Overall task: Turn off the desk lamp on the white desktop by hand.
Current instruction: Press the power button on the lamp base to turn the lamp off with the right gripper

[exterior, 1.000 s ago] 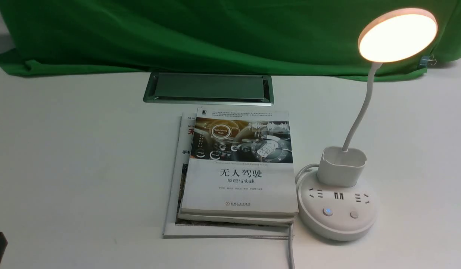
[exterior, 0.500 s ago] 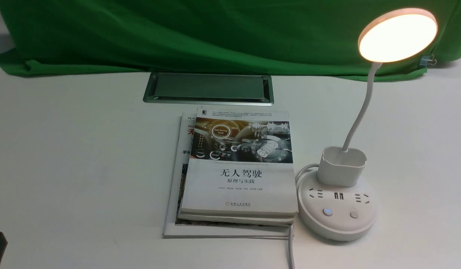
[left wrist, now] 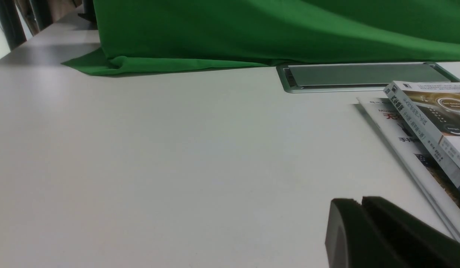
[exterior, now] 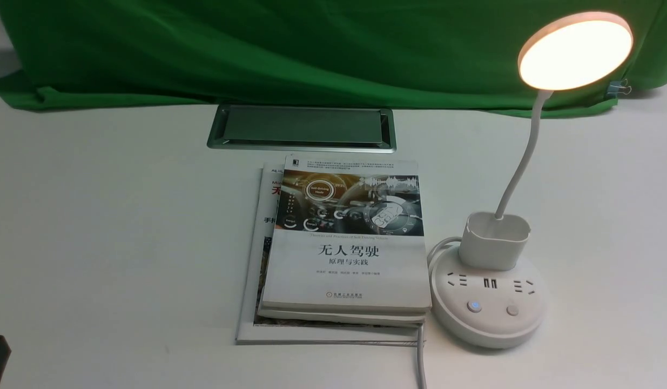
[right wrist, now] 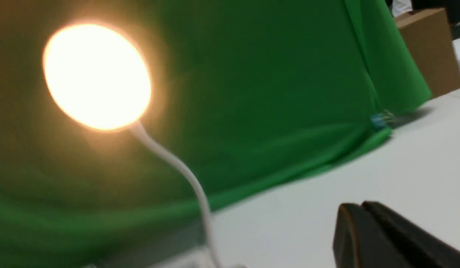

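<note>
1. Well, start with your claws: the left claw (left wrist: 361,203) and the right claw (right wrist: 360,204) both look clenched, tips together, with nothing seen between them.
2. If you sweep the right arm in low, it might catch the grey cable (exterior: 421,362) that runs beside the books (exterior: 347,270); a tug there could drag the base.
3. At the base you have two small buttons, the blue-lit button (exterior: 475,306) and the plain button (exterior: 512,310). They sit close together, so a slightly off aim could press the wrong one (which one governs the light, you cannot tell from here). A slanted push could slide the base over the smooth tabletop (exterior: 122,243), and a double tap could bring the light back on.
4. Farther back, reaching too deep or too high could knock the cup holder (exterior: 495,248) or the bendy neck (exterior: 527,151), and the round head (exterior: 576,51) would swing or the lamp tip.
5. As for placing, your desk lamp (exterior: 498,327) stands upright and lit on the right of the tabletop, beyond the books as seen from the left claw and well apart from it. It lies ahead of the right claw, apart from its tips; your front view doesn't show that claw, so judge the gap carefully.
</note>
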